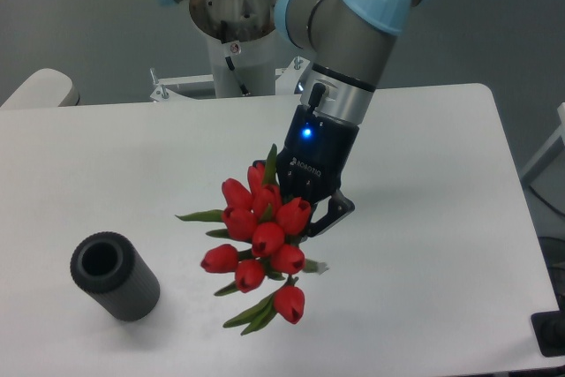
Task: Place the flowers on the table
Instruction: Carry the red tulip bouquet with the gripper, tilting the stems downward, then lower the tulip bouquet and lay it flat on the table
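Holding the flowers (264,243) clenched in the gripper (311,218) above the table (424,245), at 2 o'clock from the grey cylinder (115,276); lowering and release still left.

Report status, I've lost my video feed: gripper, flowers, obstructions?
Two-finger gripper shut on bunch of red tulips, carried above white table. Dark grey ribbed cylinder stands off to the side, apart. Nothing beneath the bunch.

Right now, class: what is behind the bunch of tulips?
Behind the tulips you see the claw and white table. The stems and the claw's grip on them are covered by the blooms.
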